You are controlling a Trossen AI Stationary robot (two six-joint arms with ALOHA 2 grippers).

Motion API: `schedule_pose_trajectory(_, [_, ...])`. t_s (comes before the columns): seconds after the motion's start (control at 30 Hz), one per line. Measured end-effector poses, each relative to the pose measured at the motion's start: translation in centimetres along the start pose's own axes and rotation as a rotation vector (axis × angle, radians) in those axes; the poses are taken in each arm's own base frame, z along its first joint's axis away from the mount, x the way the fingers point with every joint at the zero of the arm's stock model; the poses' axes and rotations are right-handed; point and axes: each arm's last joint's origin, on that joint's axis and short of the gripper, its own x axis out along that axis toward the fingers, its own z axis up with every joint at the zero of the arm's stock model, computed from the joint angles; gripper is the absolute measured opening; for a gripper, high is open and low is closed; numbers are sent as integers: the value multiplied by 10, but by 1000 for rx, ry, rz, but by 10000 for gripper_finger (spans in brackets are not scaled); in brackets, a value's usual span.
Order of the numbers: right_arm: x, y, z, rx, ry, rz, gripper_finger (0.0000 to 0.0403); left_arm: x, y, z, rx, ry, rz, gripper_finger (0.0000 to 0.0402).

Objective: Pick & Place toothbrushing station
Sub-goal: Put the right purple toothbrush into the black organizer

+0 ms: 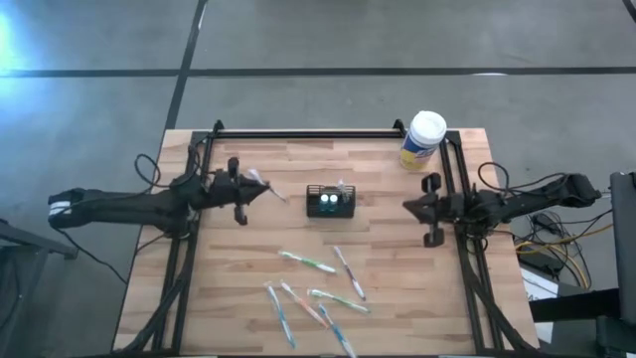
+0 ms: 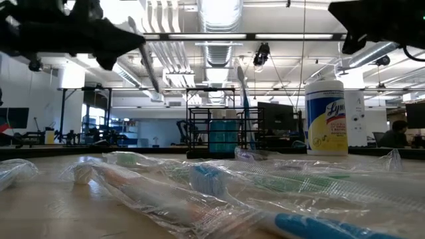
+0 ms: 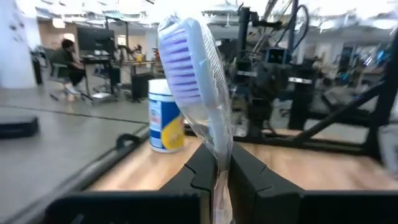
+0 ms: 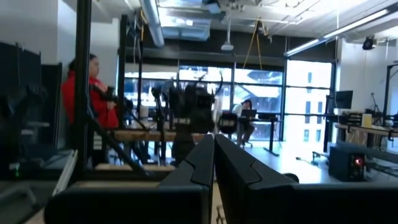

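While the wire holder sits at frame centre, judged light, stiff, best taken by its rim | left gripper, just left of it, clamped on a wrapped toothbrush | right gripper, far right, jaws together, empty.

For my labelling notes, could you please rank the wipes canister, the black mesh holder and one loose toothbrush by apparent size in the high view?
1. Wipes canister, largest, though standing taller brings it nearer the camera.
2. Black mesh holder, close behind.
3. Loose toothbrush, longer than the holder but much thinner.
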Motion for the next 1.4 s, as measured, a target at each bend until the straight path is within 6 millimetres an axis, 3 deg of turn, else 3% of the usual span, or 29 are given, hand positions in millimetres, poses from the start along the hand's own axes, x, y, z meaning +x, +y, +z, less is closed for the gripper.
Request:
schedule_pose_trajectory(0.13, [-2, 0, -7, -18, 34, 3, 8, 24, 2, 10, 144, 31, 18, 23])
schedule_pose_trajectory(0.27, [-1, 1, -11, -23, 59, 5, 8, 53, 6, 22, 150, 36, 9, 23])
schedule_pose_trajectory(0.43, [0, 1, -11, -21, 63, 6, 8, 88, 9, 17, 150, 111, -51, 23])
schedule_pose_trajectory(0.6, [0, 1, -11, -17, 62, 5, 8, 110, 15, 3, 145, 182, -53, 23])
schedule_pose_trajectory(1.4, [0, 1, -10, -18, 62, 5, 8, 134, 21, -63, 113, 341, -47, 29])
